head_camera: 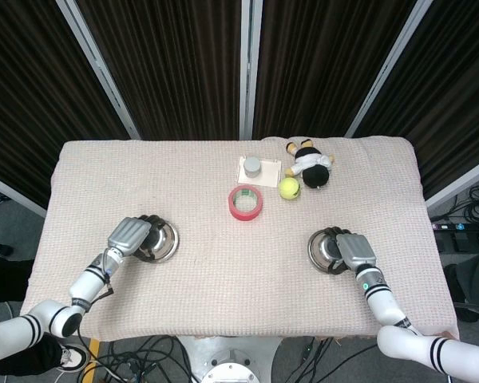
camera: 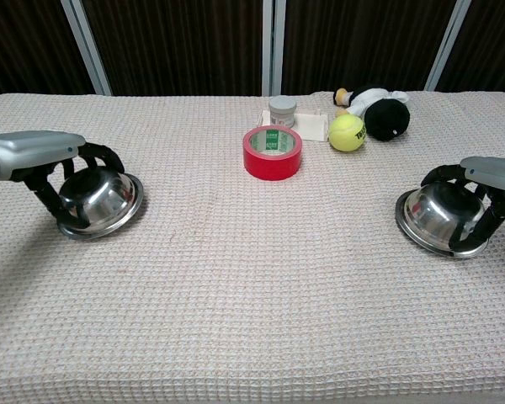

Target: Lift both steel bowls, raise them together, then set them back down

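Note:
Two upturned steel bowls sit on the cloth-covered table. My left hand reaches over the left bowl, its fingers curled round the rim, gripping it. That bowl is tilted, with its inner edge off the cloth. My right hand grips the right bowl the same way, and this bowl is tipped too. From the head view, the left hand covers the outer side of the left bowl, and the right hand covers part of the right bowl.
A red tape roll stands at the table's middle back. Behind it are a small grey cup on a white tray, a yellow tennis ball and a black-and-white plush toy. Dark curtains hang behind the table.

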Available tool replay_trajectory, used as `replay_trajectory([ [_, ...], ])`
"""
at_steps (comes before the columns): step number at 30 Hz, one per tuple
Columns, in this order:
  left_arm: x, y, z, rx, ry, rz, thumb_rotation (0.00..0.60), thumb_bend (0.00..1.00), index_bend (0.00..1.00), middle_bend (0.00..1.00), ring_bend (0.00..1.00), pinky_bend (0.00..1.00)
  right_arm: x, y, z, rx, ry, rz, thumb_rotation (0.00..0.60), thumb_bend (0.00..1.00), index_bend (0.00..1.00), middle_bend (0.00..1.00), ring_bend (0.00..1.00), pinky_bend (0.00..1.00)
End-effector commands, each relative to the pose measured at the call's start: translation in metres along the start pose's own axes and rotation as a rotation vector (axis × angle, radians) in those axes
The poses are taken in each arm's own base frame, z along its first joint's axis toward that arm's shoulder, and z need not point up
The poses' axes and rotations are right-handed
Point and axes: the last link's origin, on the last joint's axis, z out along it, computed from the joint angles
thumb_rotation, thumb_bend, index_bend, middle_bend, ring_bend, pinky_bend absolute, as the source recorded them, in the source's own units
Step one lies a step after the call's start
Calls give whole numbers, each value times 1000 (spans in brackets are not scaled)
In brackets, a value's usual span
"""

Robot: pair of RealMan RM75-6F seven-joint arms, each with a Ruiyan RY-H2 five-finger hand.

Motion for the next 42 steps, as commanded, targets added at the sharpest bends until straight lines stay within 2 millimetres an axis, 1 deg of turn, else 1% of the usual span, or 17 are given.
replay_trajectory([
  [1, 7, -2, -8, 2, 142, -8, 600, 337, 388, 351, 312, 497, 7, 7, -5, 7, 32, 57, 600, 133, 424, 336, 253, 363],
  [4, 13, -3, -18, 7, 303, -24, 600, 349, 393, 357, 326, 515, 17, 12, -13, 29, 72, 154, 600, 150, 432, 345, 263, 371],
  [7, 15, -2, -27, 3, 443, -107, 600, 350, 394, 358, 334, 522, 31, 19, -20, 56, 141, 240, 600, 165, 445, 356, 273, 379],
  [10, 15, 3, -34, -6, 574, -266, 600, 350, 395, 358, 335, 522, 42, 18, -26, 110, 220, 345, 600, 175, 448, 359, 275, 381],
  [13, 13, 16, -38, -33, 670, -544, 600, 350, 395, 358, 335, 522, 48, 9, -28, 203, 295, 486, 600, 195, 448, 359, 275, 381],
  [16, 9, 35, -38, -82, 654, -871, 600, 350, 396, 358, 342, 523, 51, -8, -25, 319, 332, 652, 600, 199, 448, 357, 274, 381],
  [17, 7, 43, -39, -99, 628, -989, 600, 350, 397, 358, 344, 524, 52, -17, -23, 369, 333, 733, 600, 199, 448, 357, 274, 381],
  [18, 7, 47, -39, -107, 608, -1068, 600, 350, 397, 359, 345, 525, 52, -24, -22, 405, 328, 794, 600, 199, 448, 356, 274, 381],
  [20, 7, 58, -41, -130, 550, -1208, 600, 351, 397, 359, 346, 525, 49, -39, -17, 477, 293, 913, 600, 199, 448, 356, 275, 381],
  [24, 9, 76, -40, -169, 469, -1373, 600, 351, 397, 360, 346, 524, 41, -66, -6, 561, 192, 1058, 600, 199, 449, 348, 274, 381],
  [29, 10, 91, -36, -203, 417, -1463, 600, 350, 397, 360, 345, 525, 31, -101, 7, 642, 58, 1213, 600, 198, 451, 346, 274, 381],
  [32, 7, 93, -37, -210, 405, -1466, 600, 351, 397, 360, 345, 525, 26, -118, 12, 677, 2, 1260, 600, 198, 450, 346, 274, 381],
  [35, 2, 95, -43, -222, 405, -1451, 600, 351, 398, 361, 345, 525, 23, -134, 17, 705, -33, 1266, 600, 197, 450, 346, 274, 381],
  [36, 12, 107, -31, -257, 401, -1439, 600, 351, 398, 361, 345, 524, 23, -138, 18, 714, -41, 1266, 600, 197, 450, 346, 274, 381],
  [37, 14, 111, -25, -250, 398, -1426, 600, 350, 398, 361, 345, 524, 23, -143, 19, 722, -49, 1265, 600, 197, 450, 346, 274, 381],
  [39, 14, 119, -25, -247, 382, -1406, 600, 350, 398, 361, 345, 524, 23, -152, 21, 738, -68, 1258, 600, 197, 450, 346, 274, 381],
  [42, 15, 127, -26, -252, 375, -1345, 600, 350, 397, 361, 344, 524, 24, -165, 24, 753, -103, 1255, 600, 197, 451, 346, 274, 381],
])
